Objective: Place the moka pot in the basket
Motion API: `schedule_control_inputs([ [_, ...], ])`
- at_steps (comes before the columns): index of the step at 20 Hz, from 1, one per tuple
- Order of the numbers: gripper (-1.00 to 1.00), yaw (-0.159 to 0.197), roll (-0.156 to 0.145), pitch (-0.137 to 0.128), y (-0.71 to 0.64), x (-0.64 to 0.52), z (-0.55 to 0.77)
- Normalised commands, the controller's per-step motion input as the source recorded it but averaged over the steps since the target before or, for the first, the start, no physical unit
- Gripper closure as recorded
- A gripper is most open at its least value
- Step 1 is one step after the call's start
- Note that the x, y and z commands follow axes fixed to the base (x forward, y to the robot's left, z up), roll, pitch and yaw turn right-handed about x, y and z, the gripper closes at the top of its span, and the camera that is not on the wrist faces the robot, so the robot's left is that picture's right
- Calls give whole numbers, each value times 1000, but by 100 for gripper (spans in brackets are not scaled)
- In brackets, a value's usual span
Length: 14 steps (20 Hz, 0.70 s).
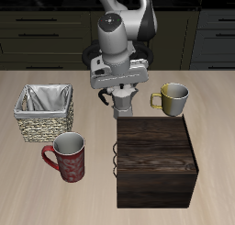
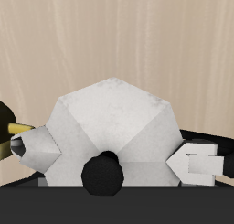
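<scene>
The moka pot (image 1: 124, 106) stands on the table just behind the dark wooden box. In the wrist view its silver-grey faceted lid (image 2: 114, 118) with the black knob fills the middle. My gripper (image 1: 122, 95) is lowered over it, and its point midway between the fingertips in the wrist view (image 2: 114, 159) falls on the pot. The fingers (image 2: 196, 162) stand on either side of the pot's body, close to its sides, with the jaws wide apart. The wicker basket (image 1: 43, 126) with its white cloth lining stands apart, toward the table's side edge, and holds nothing.
A dark wooden box (image 1: 156, 160) stands right in front of the pot, toward the table's front edge. A yellow-handled grey-white mug (image 1: 173, 98) stands beside the pot. A red patterned mug (image 1: 69, 158) stands in front of the basket.
</scene>
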Motion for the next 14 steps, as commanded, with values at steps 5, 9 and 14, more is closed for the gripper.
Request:
schedule_control_inputs([
  [5,100,-1,-8,-15,-82,-1,80],
  [9,100,22,14,-21,-7,4,141],
  [14,100,4,2,-76,-58,-50,435],
])
